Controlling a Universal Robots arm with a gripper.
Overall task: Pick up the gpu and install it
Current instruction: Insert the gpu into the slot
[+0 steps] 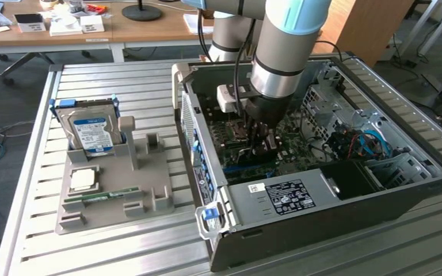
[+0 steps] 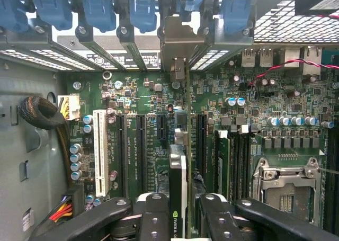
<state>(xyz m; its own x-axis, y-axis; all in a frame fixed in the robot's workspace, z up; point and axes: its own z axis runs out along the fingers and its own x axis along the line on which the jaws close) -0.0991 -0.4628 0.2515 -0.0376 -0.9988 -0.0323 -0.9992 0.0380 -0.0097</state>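
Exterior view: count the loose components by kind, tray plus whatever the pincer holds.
hard drive: 1
CPU: 1
memory stick: 1
gpu: 1
Total: 4

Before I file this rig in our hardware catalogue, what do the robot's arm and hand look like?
The arm is a thick silver-grey tube with light blue joint caps and a black band near the wrist. A small white box sits on the wrist, and black cables run down beside it. The hand is black; its fingers are matt black links joined by silver screws.
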